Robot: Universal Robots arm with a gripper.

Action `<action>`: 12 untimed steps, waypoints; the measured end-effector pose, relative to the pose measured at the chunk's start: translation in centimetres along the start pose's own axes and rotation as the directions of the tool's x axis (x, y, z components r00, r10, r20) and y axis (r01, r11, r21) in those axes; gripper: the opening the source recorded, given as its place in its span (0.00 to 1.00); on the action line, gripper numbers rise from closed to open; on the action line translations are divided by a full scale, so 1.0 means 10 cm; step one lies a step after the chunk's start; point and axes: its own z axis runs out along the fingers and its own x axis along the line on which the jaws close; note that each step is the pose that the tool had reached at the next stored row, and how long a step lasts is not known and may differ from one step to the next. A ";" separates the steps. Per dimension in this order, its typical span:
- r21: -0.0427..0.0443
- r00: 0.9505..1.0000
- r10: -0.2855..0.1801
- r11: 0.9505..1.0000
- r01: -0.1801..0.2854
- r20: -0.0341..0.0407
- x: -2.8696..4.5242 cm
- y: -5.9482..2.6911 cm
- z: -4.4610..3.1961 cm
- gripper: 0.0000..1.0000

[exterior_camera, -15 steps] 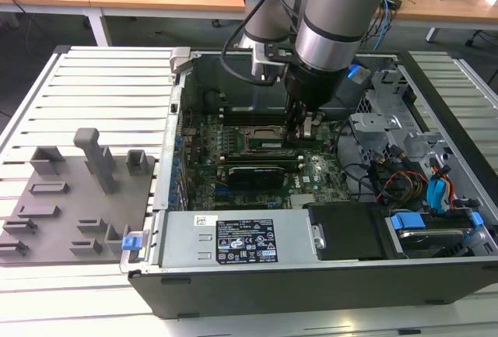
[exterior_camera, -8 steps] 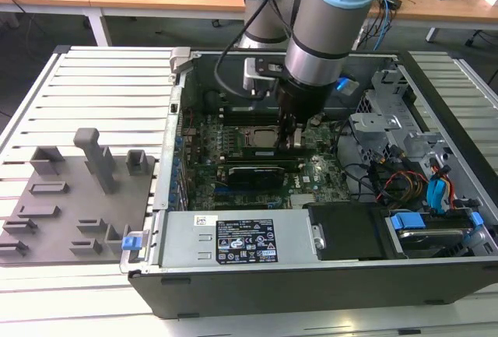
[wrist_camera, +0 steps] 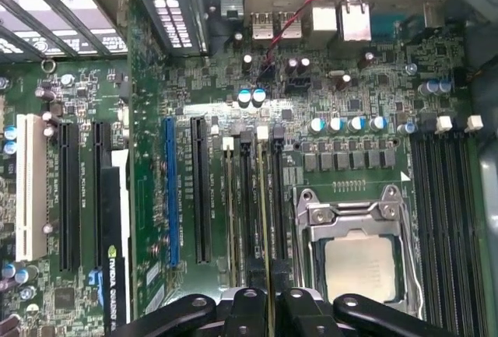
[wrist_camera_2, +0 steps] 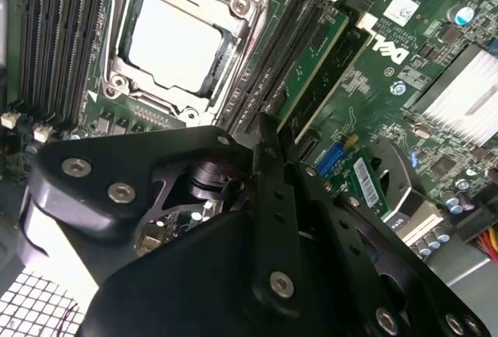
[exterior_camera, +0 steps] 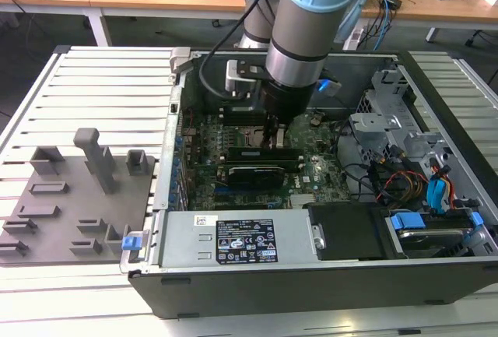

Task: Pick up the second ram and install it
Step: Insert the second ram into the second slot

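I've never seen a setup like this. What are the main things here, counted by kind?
Robot arm: 1
Open computer case: 1
Grey tray with upright blocks: 1
second ram, gripped by the gripper: 1
Total: 4

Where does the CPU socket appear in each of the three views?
Exterior view: CPU socket, just to the exterior view's left of the gripper.
First wrist view: socket beside the gripper.
Second wrist view: socket beyond the gripper.
Shared landmark: the gripper.
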 end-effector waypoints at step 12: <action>-0.001 1.000 -0.012 1.000 0.012 0.005 -0.012 0.001 0.052 0.14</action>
